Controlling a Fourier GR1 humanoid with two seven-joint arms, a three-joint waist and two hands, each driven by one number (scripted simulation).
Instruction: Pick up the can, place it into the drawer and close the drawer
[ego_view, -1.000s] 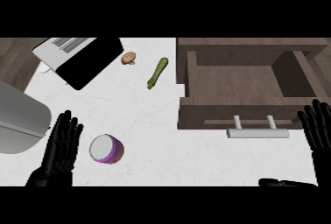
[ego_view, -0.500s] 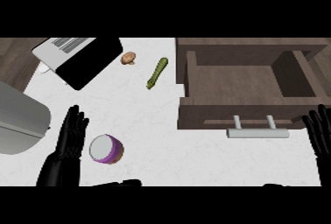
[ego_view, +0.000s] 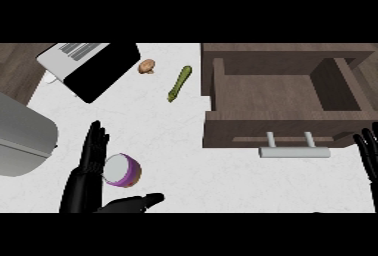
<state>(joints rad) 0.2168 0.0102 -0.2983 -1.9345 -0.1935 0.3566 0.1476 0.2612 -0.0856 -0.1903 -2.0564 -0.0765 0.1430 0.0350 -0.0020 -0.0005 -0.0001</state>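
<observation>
1. White stone counter (ego_view: 221, 185) fills most of the head view, with a brown wooden strip at its upper left corner.
2. At the upper right a wooden drawer (ego_view: 280, 95) stands pulled open. Its inside is bare wood, and its silver handle (ego_view: 293, 151) points toward the lower edge.
3. The can (ego_view: 120, 170) is on the counter at the lower left, well apart from the drawer. It shows a white top and a purple side.
4. The left hand (ego_view: 87, 175) is just beside the can, on the can's left side. Its fingers are straight and point up, and its thumb (ego_view: 136, 202) spreads out under the can. The hand is released and grasps nothing.
5. The right hand (ego_view: 367, 155) shows at the right edge, near the handle. Its fingers are straight too, and it holds nothing.
6. Farther up lie a small brown mushroom (ego_view: 148, 66) and a green stalk (ego_view: 178, 84), near each other.
7. A black and silver device (ego_view: 96, 67) is at the upper left, and a grey appliance (ego_view: 22, 135) is at the left edge.
</observation>
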